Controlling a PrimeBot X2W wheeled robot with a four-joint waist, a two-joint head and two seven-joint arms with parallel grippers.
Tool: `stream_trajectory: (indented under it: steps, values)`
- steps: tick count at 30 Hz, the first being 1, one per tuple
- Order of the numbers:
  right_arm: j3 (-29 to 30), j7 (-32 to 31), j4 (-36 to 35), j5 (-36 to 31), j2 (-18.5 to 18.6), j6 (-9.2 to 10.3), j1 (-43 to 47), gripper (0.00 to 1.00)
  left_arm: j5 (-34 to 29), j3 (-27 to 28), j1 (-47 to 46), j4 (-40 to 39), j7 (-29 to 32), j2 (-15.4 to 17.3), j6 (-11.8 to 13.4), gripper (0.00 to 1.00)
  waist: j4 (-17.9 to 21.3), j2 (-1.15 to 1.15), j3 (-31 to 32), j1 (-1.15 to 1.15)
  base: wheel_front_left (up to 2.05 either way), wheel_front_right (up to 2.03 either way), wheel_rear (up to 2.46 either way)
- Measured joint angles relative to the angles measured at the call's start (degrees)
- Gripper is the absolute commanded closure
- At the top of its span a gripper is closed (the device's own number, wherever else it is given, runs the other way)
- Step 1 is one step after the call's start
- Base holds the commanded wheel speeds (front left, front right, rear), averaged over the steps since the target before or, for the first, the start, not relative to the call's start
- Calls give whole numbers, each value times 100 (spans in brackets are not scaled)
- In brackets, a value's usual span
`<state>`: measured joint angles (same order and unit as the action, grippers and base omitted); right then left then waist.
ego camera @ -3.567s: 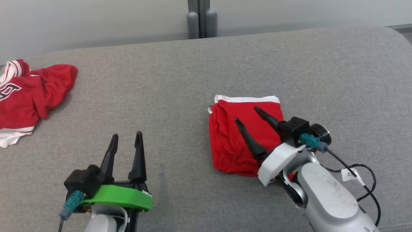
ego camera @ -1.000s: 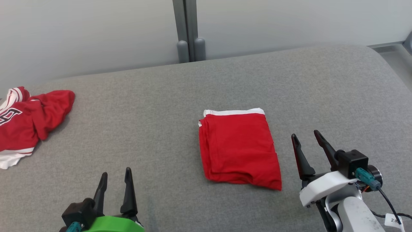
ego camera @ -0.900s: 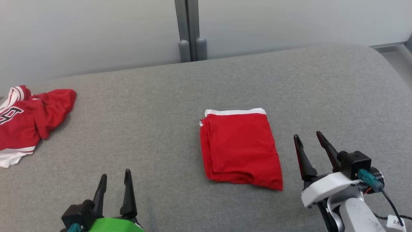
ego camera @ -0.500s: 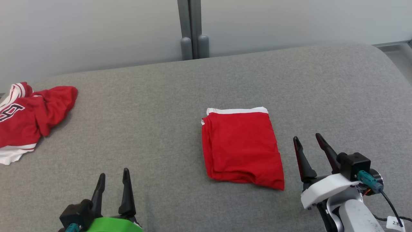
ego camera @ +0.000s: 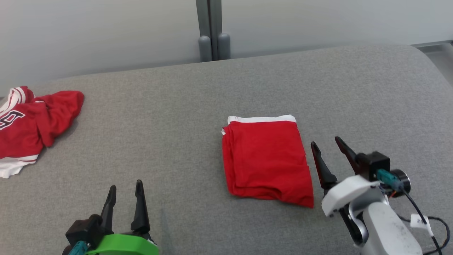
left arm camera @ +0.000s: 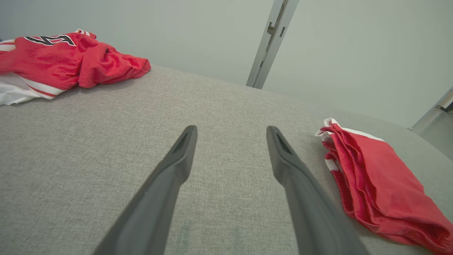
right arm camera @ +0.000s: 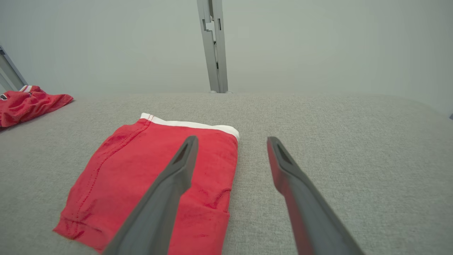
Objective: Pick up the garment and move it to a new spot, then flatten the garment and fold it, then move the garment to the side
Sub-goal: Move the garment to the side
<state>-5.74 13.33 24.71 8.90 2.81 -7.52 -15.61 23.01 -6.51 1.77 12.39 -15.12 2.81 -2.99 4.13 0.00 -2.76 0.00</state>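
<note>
Garment [ego camera: 266, 161] lying folded on grey cushion [ego camera: 177, 124], right gripper [ego camera: 325, 141] hovering just beside it, released and empty, left gripper [ego camera: 126, 184] hanging well apart, likewise released.

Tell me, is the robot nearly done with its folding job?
Nearly! Done: the red garment lies folded in a neat rectangle on the grey cushion. In hand: nothing; both arms' jaws stand open and empty, the right jaws just beside the garment's right edge. Left: moving it to the side.

Garment [ego camera: 265, 159] on cushion [ego camera: 159, 117] centre; right gripper [ego camera: 324, 141] just beside (its right side); jersey [ego camera: 32, 120] far left.
</note>
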Motion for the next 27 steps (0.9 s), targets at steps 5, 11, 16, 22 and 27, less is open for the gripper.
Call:
stream_trajectory:
  steps: [5,11,16,22,27]
  values:
    - [22,-782,327,-288,1,0,-651,0,1,-11,-70,-10,0,-1,0,0,-43,0,-116,0,0,0,0]
    - [-183,-2048,809,-254,101,0,-1124,0,0,2,-176,-26,0,-1,25,0,-152,0,-297,0,0,0,0]
    - [-615,-2541,1051,122,353,0,-1269,0,-7,63,-263,-69,0,0,27,0,-267,0,-446,0,0,0,0]
    - [-947,-2735,1354,530,519,0,-1453,0,-102,105,-348,-99,0,0,22,0,-401,0,-607,0,0,0,0]
    - [-1118,-2854,1644,798,482,2,-1623,13,-121,110,-360,-107,0,0,0,0,-487,0,-707,0,0,0,0]
